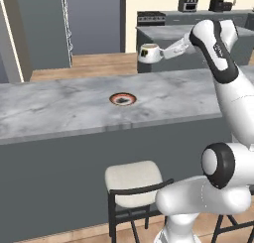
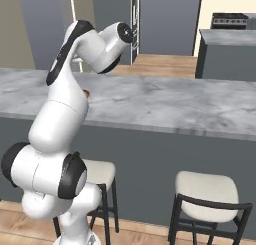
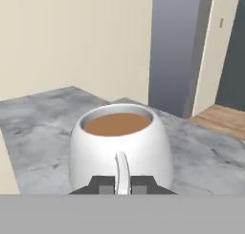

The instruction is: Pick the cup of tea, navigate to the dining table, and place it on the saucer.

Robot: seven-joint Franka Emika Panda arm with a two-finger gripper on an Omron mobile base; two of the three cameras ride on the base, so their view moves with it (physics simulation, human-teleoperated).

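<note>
The cup of tea [image 1: 149,53] hangs in the air above the dining table's marbled surface [image 1: 59,108], upright, with brown tea level inside and its dark mark facing the left base camera. It is held by its handle: in the hand view the handle runs straight down between the two dark tips of the pincer [image 3: 122,184], which is clamped on that handle, so the cup [image 3: 119,144] sits directly ahead of the pincer, bowl outward.

The saucer [image 1: 122,99] lies flat on the surface, farther from the stool-side edge than the cup is, and to the cup's left in the left base view. The cup is therefore high above and on the robot's side of the saucer, not over it. As I judge it, the coming move turns on this offset: the arm must move the cup out away from the base and a little to the left until it stands over the saucer's dark centre, then lower it level.
</note>
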